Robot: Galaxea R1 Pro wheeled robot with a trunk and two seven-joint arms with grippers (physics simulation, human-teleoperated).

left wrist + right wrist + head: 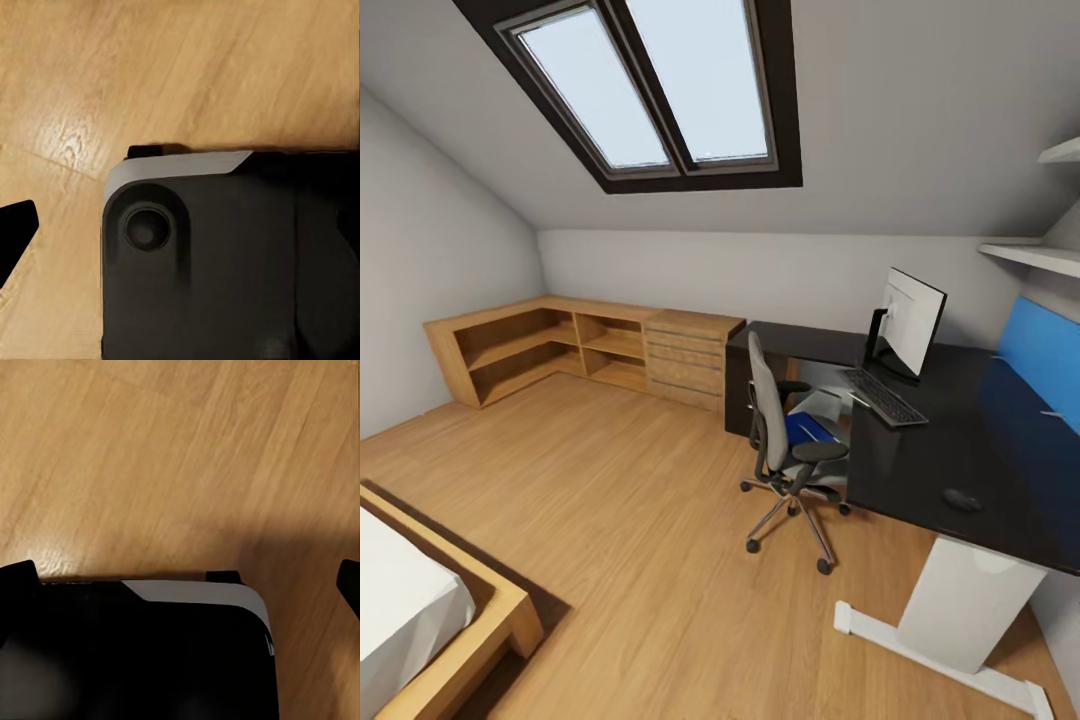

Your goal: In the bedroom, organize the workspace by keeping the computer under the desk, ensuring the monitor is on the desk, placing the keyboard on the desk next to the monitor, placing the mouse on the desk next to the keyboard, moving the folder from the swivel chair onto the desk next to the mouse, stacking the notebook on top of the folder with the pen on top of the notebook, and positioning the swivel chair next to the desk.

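Looking across an attic bedroom with a skylight (660, 90) in the sloped ceiling and a wooden floor (640, 520). Seeing the glossy black L-shaped counter (980, 440) standing at the right on white legs. Finding the monitor (910, 320) standing upright near the counter's inner corner, with the keyboard (882, 397) lying flat just in front of it. Spotting the mouse (961, 499) sitting apart from the keyboard, nearer the counter's front edge. Noting the swivel chair (768, 420) standing on the floor right beside the counter, its back turned to the room, and the blue folder (808, 428) lying on its seat. Noticing a light wood cabinet (560, 345) running along the far wall and a bed (420, 620) corner at the near left.

Looking down the wrists at the floor and the robot's dark base. Seeing the right fingers (349, 585) sitting at opposite edges of that view, spread wide and gripping nothing. Making out just one tip of the left fingers (15, 236), so not managing to tell whether parted or closed.
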